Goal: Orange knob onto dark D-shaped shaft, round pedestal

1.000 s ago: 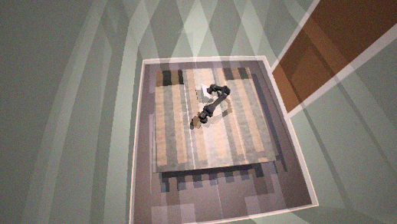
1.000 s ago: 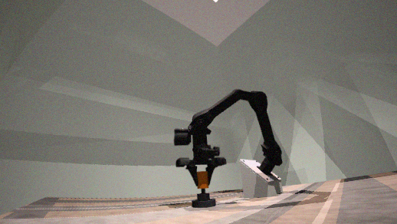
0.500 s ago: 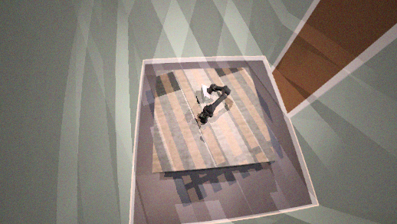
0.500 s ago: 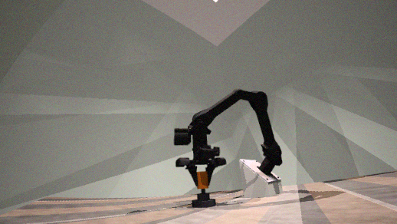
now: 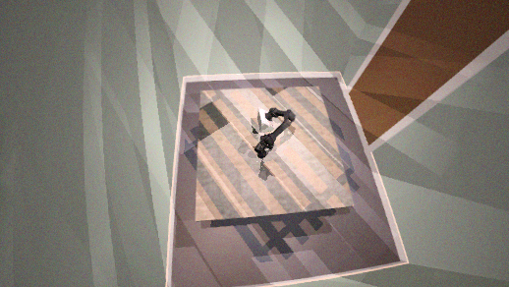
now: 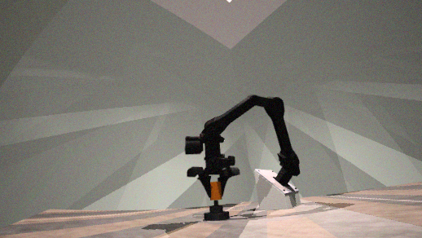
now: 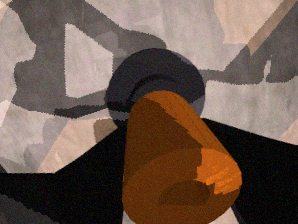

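The knob (image 6: 216,191) (image 7: 175,155) sits above the pedestal (image 6: 217,213) (image 7: 155,65) (directly over its shaft (image 6: 216,203)).

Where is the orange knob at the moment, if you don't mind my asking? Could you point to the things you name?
In the exterior view, the knob (image 6: 216,191) (image 7: 170,145) is about midway across and low, clamped in the tool (image 6: 216,193), directly above the pedestal (image 6: 217,214) (image 7: 150,62).
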Available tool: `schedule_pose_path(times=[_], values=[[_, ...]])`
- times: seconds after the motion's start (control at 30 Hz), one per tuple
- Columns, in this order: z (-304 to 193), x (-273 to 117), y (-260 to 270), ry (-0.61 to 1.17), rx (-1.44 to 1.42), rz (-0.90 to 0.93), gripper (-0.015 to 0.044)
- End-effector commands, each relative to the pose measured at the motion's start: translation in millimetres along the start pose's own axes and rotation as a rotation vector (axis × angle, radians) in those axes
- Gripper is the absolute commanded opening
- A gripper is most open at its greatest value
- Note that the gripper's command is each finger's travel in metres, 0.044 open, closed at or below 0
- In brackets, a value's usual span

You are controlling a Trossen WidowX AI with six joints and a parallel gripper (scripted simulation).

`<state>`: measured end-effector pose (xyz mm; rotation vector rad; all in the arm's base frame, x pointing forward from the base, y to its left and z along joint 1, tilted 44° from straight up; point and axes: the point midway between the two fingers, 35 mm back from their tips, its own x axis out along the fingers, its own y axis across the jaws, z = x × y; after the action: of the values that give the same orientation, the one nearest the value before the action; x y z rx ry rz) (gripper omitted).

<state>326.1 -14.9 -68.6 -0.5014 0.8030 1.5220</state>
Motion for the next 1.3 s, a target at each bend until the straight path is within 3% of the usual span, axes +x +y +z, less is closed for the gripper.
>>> schedule_pose_path(times=[0.0,0.83,1.27], values=[[-1.0,-4.1,-2.5,0.005,-0.099,-0.007,0.0000],[0.7,-2.4,0.0,0.005,-0.099,-0.007,0.0000],[2.0,-4.0,-3.5,0.005,-0.308,-0.006,0.0000]])
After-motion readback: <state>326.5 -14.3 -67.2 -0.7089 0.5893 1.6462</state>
